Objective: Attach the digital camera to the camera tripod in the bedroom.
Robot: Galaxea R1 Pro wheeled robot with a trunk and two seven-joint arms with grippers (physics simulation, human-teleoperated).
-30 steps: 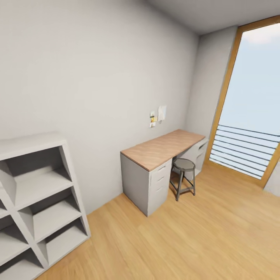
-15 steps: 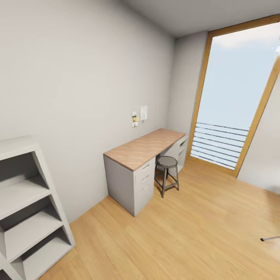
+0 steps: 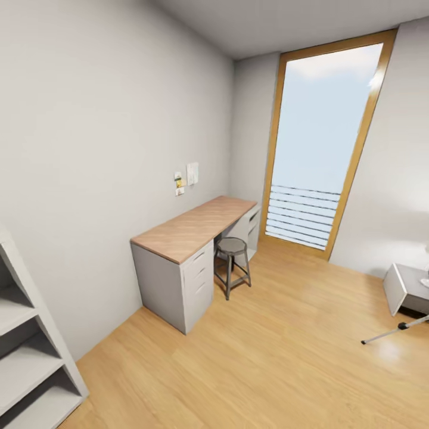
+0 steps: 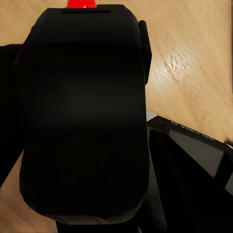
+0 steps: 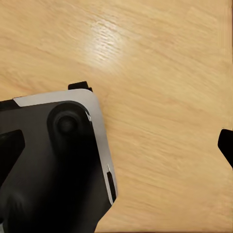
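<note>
Bedroom: wide bare wood floor (image 3: 268, 357) through the middle. Left wall has a shelf unit (image 3: 30, 351) at the near left, then a wood-top desk (image 3: 190, 229) with a round stool (image 3: 232, 265) tucked at it. Tall wood-framed window (image 3: 319, 143) on the far wall. Right edge: low grey cabinet (image 3: 408, 289) and one camera tripod (image 3: 393, 329) leg poking in over the floor. Left wrist view: digital camera (image 4: 85, 111) fills the frame right at the left gripper, red button (image 4: 81, 4) up; looks gripped. Right gripper fingers at the left and right edges of its view, wide open

Wood-topped grey desk (image 3: 190, 229) against the wall, round stool (image 3: 232, 245) tucked beside it.
</note>
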